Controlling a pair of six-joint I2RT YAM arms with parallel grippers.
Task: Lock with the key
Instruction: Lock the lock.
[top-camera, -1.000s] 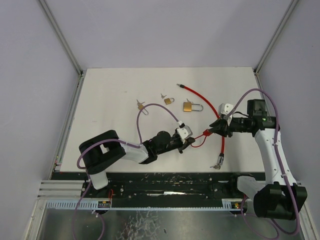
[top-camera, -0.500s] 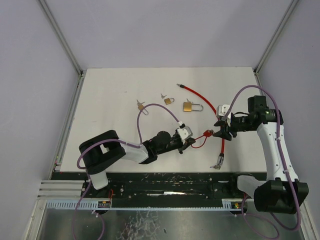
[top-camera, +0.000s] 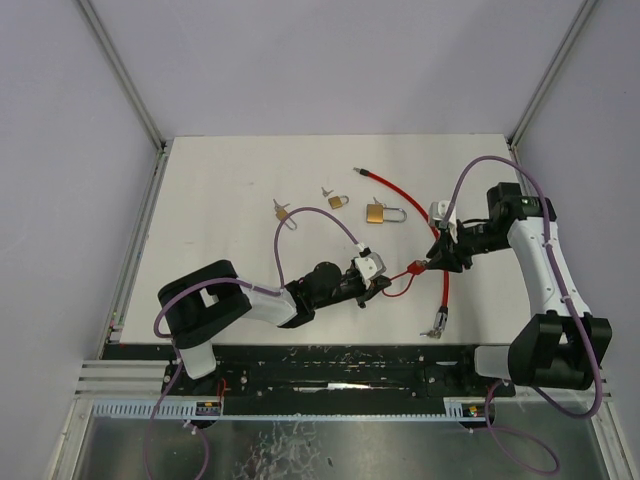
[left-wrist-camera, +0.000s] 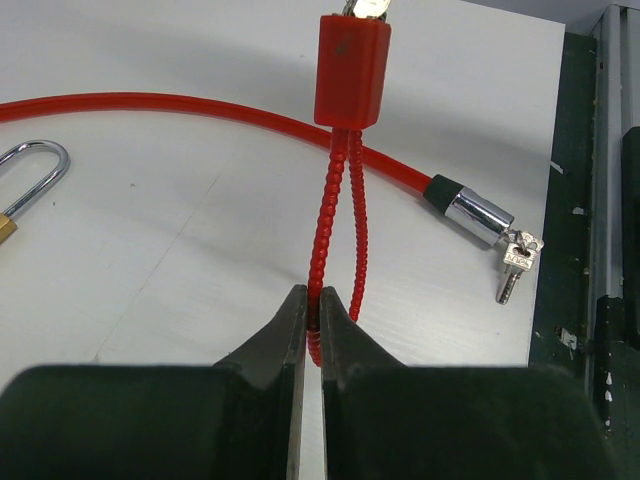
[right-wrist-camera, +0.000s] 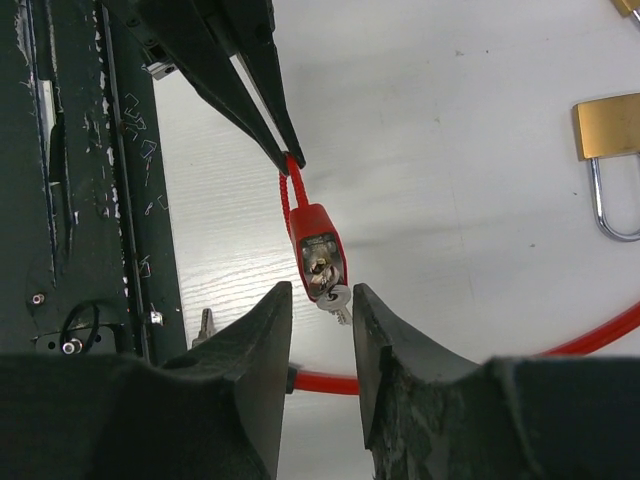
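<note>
A red lock (top-camera: 411, 267) with a beaded red loop hangs just above the table at centre right. My left gripper (top-camera: 383, 284) is shut on one strand of that loop (left-wrist-camera: 320, 230), and the lock body (left-wrist-camera: 351, 70) stands ahead of its jaws. A small silver key (right-wrist-camera: 335, 297) sticks out of the lock's end (right-wrist-camera: 318, 250). My right gripper (right-wrist-camera: 321, 292) is open, its fingertips on either side of the key with a gap on each side. In the top view the right gripper (top-camera: 430, 262) meets the lock from the right.
A long red cable (top-camera: 443, 280) runs from the back centre to the front, ending in a metal tip with keys (top-camera: 434, 326). A brass padlock (top-camera: 378, 213), a smaller padlock (top-camera: 337, 201) and loose keys (top-camera: 281, 210) lie farther back.
The right arm has swung farther back and turned its wrist, with its jaws staying at the lock's key end. The left arm and the loop it grips have not moved.
</note>
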